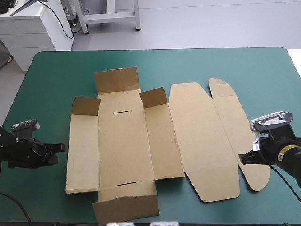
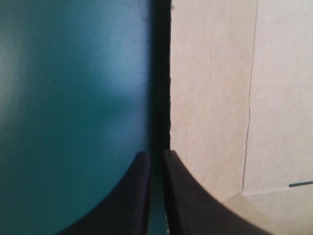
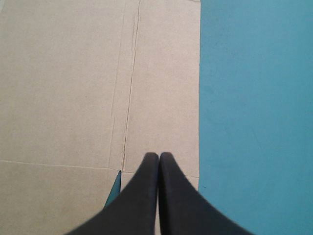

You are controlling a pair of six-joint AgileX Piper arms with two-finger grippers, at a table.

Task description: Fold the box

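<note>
Bench [image 1: 47, 94]: teal-green; my box [image 1: 122, 141] mostly flat.
Left pincer [image 1: 62, 147]: closed, beside its left edge.
Right pincer [image 1: 241, 157]: closed, over its right end.
Why: staged, I judge, to raise walls.

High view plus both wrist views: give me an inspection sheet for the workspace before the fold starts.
Surface: teal-green cover, bare around the box.
Job's things: box, a brown cut sheet spread open; the main panels lie flat, the small flaps on its far side are lifted, no walls tucked.
Clutter: nothing seen.
Grippers: left gripper shut, low at the box's left edge. Right gripper shut, over the box's right edge; whether it touches the board cannot be told.
Cables: black ones by both arms and at the white cabinet.
Surroundings: white cabinet, metal stand frame and grey floor beyond the table.
</note>
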